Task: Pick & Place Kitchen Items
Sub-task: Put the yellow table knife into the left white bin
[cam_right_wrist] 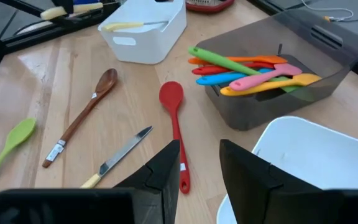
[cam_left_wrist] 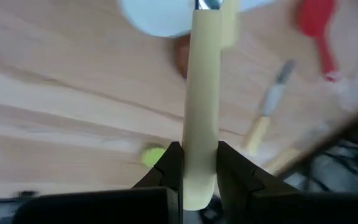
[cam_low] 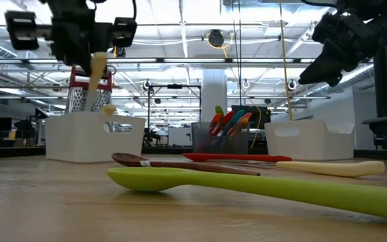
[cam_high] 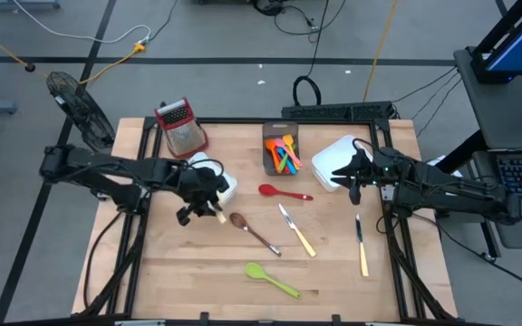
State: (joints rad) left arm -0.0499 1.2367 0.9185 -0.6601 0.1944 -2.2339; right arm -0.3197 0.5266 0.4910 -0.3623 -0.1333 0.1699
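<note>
One pale-yellow-handled knife (cam_left_wrist: 202,93) clamped in left hand (cam_left_wrist: 199,165); right hand (cam_right_wrist: 199,163) open, empty.

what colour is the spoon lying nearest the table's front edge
Light green spoon, clearest in the low view.

Count of items on and over the table

Counted: two white bins (cam_high: 341,161) (cam_high: 214,176), one grey bin (cam_high: 280,145), one grater (cam_high: 180,125); one red spoon (cam_high: 284,191), one brown spoon (cam_high: 253,230), one green spoon (cam_high: 272,279); four yellow-handled knives (cam_high: 296,230) (cam_high: 362,246) (cam_left_wrist: 202,106). The utensils bunched in the grey bin could not be counted.
</note>
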